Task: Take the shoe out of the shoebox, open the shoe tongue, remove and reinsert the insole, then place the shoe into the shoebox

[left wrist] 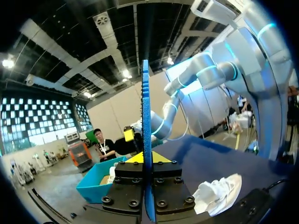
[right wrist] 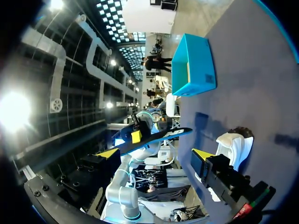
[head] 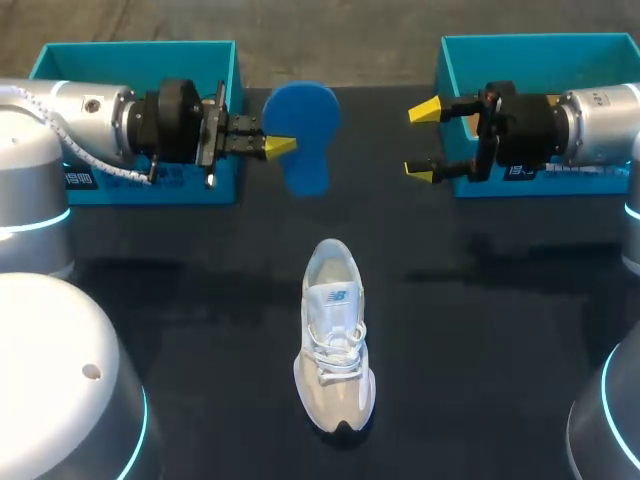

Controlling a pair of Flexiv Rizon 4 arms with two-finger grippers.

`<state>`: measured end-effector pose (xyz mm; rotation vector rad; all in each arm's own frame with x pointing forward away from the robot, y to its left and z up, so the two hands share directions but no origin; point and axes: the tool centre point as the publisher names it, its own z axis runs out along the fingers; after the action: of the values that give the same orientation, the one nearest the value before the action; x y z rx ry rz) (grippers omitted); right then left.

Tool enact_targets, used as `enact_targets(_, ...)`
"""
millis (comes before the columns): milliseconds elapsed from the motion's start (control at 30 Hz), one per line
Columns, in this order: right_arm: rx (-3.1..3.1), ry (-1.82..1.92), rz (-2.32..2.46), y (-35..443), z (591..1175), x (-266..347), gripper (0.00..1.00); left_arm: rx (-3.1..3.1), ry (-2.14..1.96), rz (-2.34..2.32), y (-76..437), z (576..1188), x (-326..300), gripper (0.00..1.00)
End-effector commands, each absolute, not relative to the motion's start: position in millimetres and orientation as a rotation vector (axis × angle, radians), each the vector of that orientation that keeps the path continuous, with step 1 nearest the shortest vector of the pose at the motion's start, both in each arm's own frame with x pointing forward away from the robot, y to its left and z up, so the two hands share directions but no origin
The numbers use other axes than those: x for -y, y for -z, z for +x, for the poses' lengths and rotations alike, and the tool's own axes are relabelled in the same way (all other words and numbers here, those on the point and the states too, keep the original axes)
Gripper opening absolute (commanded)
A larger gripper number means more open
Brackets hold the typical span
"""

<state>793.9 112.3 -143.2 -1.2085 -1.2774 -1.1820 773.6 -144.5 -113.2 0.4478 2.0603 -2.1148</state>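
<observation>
Shoe (head: 335, 340) is out of the box, sole down mid-desk (head: 480, 330), laces up, well clear of both arms. In the head view its toe points toward the near edge.

Insole (head: 303, 130) is blue, out of the shoe and up in the air above the back of the desk. Left claw (head: 278, 146) is clamped on one edge of it, yellow tips pinched together on the foam. Left wrist view shows the insole (left wrist: 145, 116) edge-on, a thin blue strip running straight out between the fingers of the left claw (left wrist: 148, 158), with the shoe (left wrist: 217, 193) lying on the desk off to one side.

Right claw (head: 422, 140) hangs facing the insole from the other side, fingers wide apart, holding nothing and not touching the insole. Right wrist view has the insole (right wrist: 154, 136) ahead of its own spread tips.

Two teal shoeboxes sit at the back corners: left shoebox (head: 135, 50) behind the left arm, right shoebox (head: 540, 42) behind the right arm.
</observation>
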Motion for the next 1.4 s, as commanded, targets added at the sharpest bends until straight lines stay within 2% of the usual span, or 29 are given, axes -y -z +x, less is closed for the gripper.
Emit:
enact_targets(33,1.277,1.184,-1.210,144,794,-113,1.00,-2.110,2.396,0.126,118,777,140,0.00)
enact_targets(400,1.277,1.184,-1.210,144,794,-113,1.00,-2.196,2.685,-0.392,113,760,135,0.00)
enact_targets(867,1.277,1.184,-1.210,144,794,-113,1.00,-2.233,2.835,-1.013,140,772,140,0.00)
enact_targets(1400,1.277,1.184,-1.210,144,794,-113,1.00,-2.276,2.808,-1.223,155,777,153,0.00)
